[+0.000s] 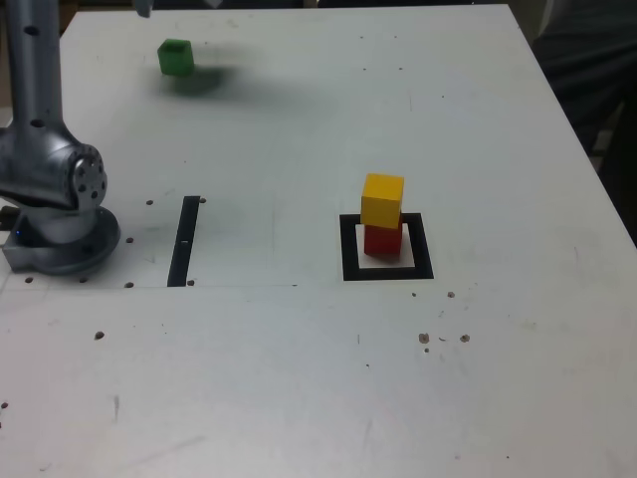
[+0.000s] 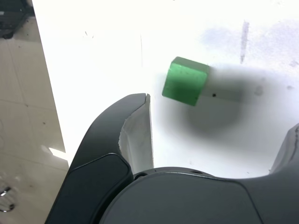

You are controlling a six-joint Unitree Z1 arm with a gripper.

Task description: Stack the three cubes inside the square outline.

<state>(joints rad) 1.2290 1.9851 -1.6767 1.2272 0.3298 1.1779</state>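
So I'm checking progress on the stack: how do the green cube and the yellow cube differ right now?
The green cube sits alone on the bare table, far from the square outline; the yellow cube rests on the red cube inside it. Green lies under the open gripper, untouched; yellow is already placed. Both look alike in size.

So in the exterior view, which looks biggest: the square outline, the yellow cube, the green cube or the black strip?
1. Square outline.
2. Black strip, long but thin.
3. Yellow cube.
4. Green cube, though it lies farther from the camera, so they may match.
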